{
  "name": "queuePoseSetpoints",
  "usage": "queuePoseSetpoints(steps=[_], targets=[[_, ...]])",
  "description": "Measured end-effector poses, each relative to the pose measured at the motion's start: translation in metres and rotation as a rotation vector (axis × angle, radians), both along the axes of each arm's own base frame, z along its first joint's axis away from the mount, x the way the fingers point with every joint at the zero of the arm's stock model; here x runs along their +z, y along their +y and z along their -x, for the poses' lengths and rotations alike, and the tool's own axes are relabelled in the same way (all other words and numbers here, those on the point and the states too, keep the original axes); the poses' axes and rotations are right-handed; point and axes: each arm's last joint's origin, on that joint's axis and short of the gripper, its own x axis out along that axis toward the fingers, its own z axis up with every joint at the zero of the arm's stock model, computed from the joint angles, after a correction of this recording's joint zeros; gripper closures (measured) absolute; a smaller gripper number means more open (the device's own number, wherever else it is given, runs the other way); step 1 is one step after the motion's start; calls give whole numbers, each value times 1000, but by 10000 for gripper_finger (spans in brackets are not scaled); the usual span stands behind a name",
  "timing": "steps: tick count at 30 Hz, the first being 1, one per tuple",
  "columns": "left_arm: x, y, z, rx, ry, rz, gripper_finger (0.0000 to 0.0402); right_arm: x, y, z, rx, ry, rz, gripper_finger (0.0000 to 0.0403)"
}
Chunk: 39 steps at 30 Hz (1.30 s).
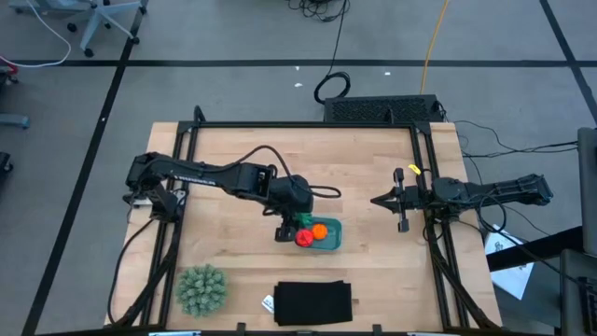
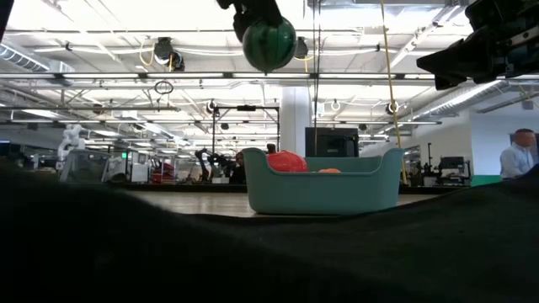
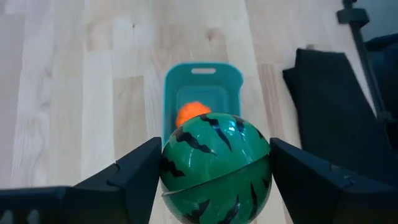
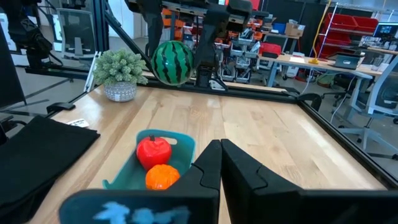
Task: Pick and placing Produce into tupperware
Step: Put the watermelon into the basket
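Left gripper (image 3: 214, 177) clamps striped ball (image 3: 216, 167) above tupperware (image 4: 149, 165); hides red fruit (image 4: 153, 152) from left wrist view. Right gripper (image 4: 221, 163) closed, empty.

A robotics lab: workbenches (image 4: 323, 65), ceiling strip lights (image 2: 168, 80), cabling.

Table (image 1: 233, 140): light wood planks, smooth, faint sheen.
Striped green ball (image 3: 215, 167): hard glossy plastic, seam around middle, bright highlights.
Teal container (image 4: 127, 174): smooth plastic, dull satin.
Red fruit (image 4: 153, 152) and orange ball (image 4: 161, 177): shiny plastic.
Black rectangle (image 1: 313, 303): matt, cloth-like.
Spiky pale green ball (image 1: 201, 289): rough, bristly.
Left gripper (image 3: 215, 180) fingers (image 3: 124, 177): matt black plastic.
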Motion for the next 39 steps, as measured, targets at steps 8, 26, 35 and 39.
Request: queuePoseSetpoints(steps=[8, 26, 35, 39], targets=[[3, 8, -6, 1, -61, -3, 130, 1, 0, 0, 0, -13, 0, 403], [-37, 2, -85, -131, -46, -16, 130, 1, 0, -1, -4, -8, 1, 403], [-84, -13, -105, -173, 11, -24, 130, 1, 0, -1, -4, -10, 1, 403], [-89, -18, -107, -179, 10, -23, 130, 1, 0, -1, -4, -10, 1, 403]])
